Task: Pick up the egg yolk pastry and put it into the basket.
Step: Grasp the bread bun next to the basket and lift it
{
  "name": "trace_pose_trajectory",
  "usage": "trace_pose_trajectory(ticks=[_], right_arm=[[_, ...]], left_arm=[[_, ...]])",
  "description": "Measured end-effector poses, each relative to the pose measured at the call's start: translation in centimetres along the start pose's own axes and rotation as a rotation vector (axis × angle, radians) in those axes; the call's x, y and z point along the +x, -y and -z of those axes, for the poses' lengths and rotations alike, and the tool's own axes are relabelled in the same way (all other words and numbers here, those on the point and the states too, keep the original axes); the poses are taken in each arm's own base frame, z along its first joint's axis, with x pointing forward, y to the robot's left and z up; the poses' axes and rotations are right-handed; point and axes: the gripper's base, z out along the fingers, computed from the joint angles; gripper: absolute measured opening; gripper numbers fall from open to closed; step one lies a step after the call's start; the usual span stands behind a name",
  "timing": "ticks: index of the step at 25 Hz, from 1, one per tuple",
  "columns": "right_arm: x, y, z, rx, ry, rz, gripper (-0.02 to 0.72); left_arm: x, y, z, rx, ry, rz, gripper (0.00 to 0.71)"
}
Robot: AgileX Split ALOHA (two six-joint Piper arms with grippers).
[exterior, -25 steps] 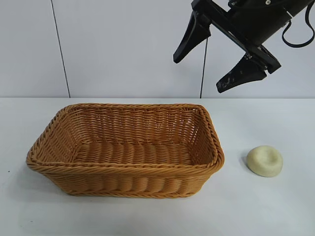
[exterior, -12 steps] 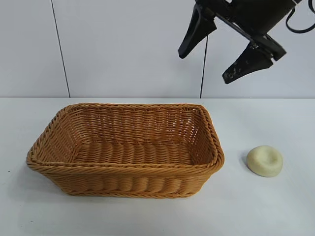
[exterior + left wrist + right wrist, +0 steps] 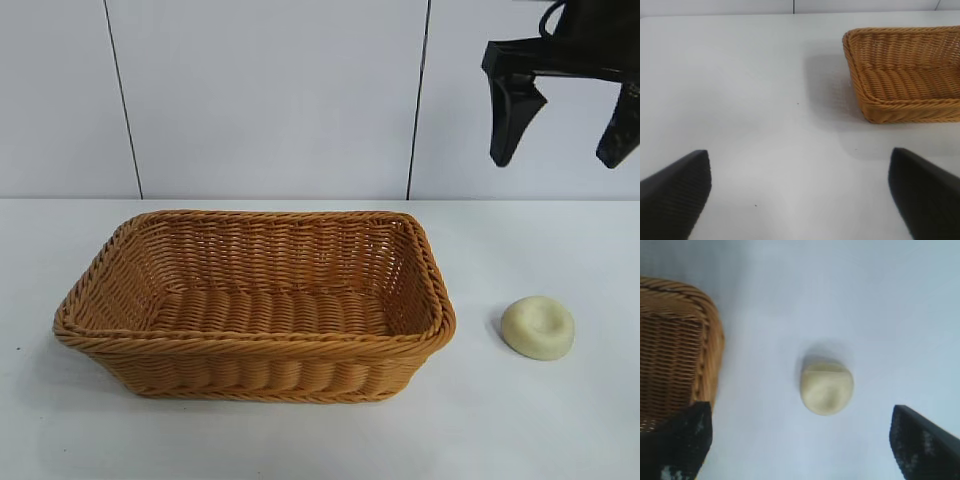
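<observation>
Right gripper (image 3: 560, 150), fingers spread, hangs above the egg yolk pastry (image 3: 538, 327), beside basket (image 3: 250, 345).

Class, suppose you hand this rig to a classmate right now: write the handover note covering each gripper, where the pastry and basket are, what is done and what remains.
Right gripper: open, empty, high above the table over the egg yolk pastry.
Left gripper: open, empty, above bare table beside the basket.
Pastry: on the table, right of the basket, apart from it.
Basket: upright and empty.
Done: nothing picked up yet.
Left: lower the right gripper, grasp the pastry, carry it over the rim, release it inside.
</observation>
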Motion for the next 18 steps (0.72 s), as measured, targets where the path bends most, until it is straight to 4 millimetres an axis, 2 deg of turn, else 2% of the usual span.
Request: trace_pose_trajectory(ticks=[3, 8, 18], right_arm=[[-0.2, 1.3, -0.7, 0.012, -0.022, -0.023, 0.687], [-0.3, 3.3, -0.6, 0.017, -0.029, -0.077, 0.687], [-0.1, 3.2, -0.6, -0.016, -0.051, -0.090, 0.687]], left_arm=[[0.0, 0.0, 0.0, 0.000, 0.000, 0.000, 0.692], [0.0, 0.0, 0.0, 0.000, 0.000, 0.000, 0.692], [0.0, 0.0, 0.0, 0.000, 0.000, 0.000, 0.692]])
